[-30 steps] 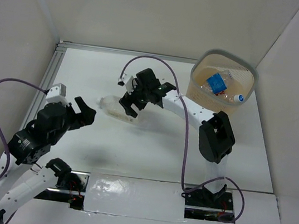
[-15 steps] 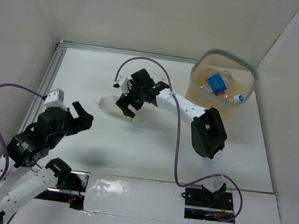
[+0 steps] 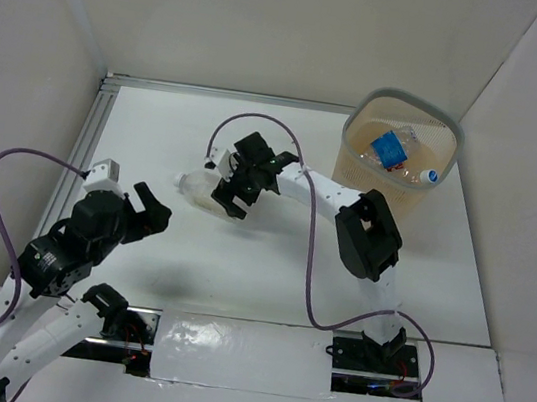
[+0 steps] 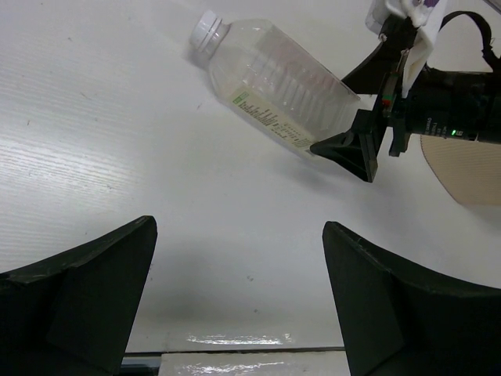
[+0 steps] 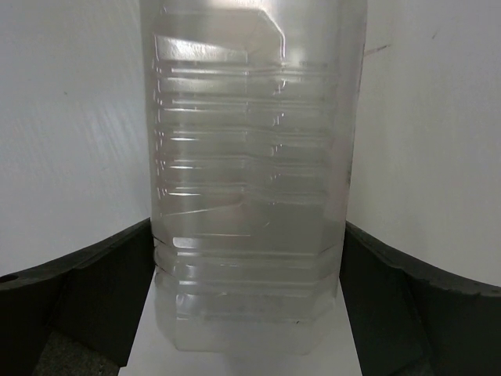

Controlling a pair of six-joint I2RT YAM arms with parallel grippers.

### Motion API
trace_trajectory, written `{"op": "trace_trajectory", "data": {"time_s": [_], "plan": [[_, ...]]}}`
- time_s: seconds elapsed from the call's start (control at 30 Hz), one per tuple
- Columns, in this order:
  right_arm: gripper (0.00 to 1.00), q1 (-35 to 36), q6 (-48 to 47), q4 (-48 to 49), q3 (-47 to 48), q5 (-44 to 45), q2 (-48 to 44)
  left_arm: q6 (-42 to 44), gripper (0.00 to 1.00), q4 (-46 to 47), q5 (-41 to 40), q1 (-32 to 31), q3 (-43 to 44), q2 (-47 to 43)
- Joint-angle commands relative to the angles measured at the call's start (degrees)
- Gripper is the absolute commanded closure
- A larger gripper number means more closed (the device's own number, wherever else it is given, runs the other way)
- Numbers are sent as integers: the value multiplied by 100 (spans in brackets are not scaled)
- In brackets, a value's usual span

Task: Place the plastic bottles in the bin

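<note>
Clear bottle [image 3: 195, 190] lay on its side on the bench [image 3: 269, 262], well apart from the bin [image 3: 410, 98]. Right gripper [image 3: 232, 194] straddled its ribbed body, jaws wide, not yet pinching. Prob. light, thin-walled and slick, so grip mid-body. Left gripper [image 3: 149, 206] hung nearby, jaws wide, holding nothing.

White arms [image 3: 36, 338], black hands [image 3: 150, 202], purple cables [image 3: 311, 268]

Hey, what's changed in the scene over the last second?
The right pincer came down over the lying bottle; its open jaws now straddle the bottle without gripping it. The left pincer shifted only slightly and is open. The bottle hardly moved, and the bin and its contents are unchanged.
</note>
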Motion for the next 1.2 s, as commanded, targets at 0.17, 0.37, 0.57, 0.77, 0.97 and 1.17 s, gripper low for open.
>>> {"op": "trace_trajectory", "data": {"time_s": [0.17,0.37,0.57,0.77,0.97,1.17], "plan": [[24,-77,-84,60,-152,153,78,-55,0,348,140,22,-36,69],[64,-191,-268,-564,471,-462,-255,58,0,471,140,22,-36,122],[69,-454,-182,-873,1614,-533,-1055,111,0,743,271,22,-141,175],[72,-1157,759,313,1115,161,-2329,164,0,1235,474,22,-247,403],[72,-1982,987,841,517,425,-3419,348,0,1648,676,22,-299,693],[72,-2860,1163,790,244,382,-4078,463,0,2027,860,22,-238,1053]]}}
